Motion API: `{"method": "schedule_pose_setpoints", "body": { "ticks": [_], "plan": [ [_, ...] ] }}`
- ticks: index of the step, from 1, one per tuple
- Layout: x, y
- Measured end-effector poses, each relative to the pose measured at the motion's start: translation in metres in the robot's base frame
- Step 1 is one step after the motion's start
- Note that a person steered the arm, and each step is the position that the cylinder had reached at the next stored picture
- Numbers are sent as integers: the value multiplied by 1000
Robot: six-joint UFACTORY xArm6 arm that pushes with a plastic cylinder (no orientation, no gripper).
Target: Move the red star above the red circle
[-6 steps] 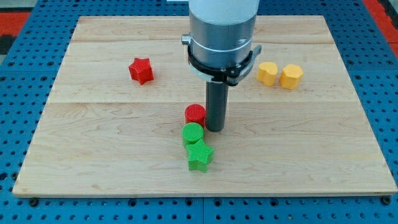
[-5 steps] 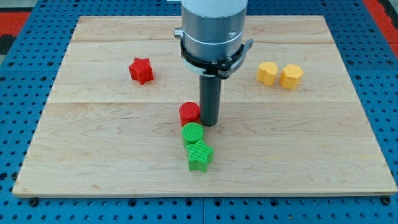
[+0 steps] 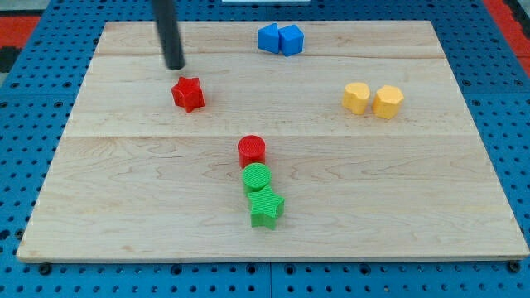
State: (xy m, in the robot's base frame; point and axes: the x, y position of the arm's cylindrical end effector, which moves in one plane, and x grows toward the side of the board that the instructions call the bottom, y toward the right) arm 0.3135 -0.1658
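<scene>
The red star (image 3: 188, 93) lies on the wooden board at the upper left. The red circle (image 3: 252, 151) lies near the board's middle, below and to the right of the star. My tip (image 3: 175, 65) stands just above and slightly left of the red star, apart from it by a small gap. The rod rises out of the view's top.
A green circle (image 3: 257, 177) and a green star (image 3: 266, 207) sit directly below the red circle, touching in a column. Two blue blocks (image 3: 279, 39) lie at the top centre. Two yellow blocks (image 3: 373, 99) lie at the right. The board's edge (image 3: 265, 257) borders blue pegboard.
My tip has moved from beside the red circle's right to the upper left, above the red star. The red circle was nudged slightly left. The blue blocks are uncovered now.
</scene>
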Motion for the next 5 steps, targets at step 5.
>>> {"method": "schedule_pose_setpoints", "body": {
  "ticks": [5],
  "plan": [
    [28, 60]
  ]
}}
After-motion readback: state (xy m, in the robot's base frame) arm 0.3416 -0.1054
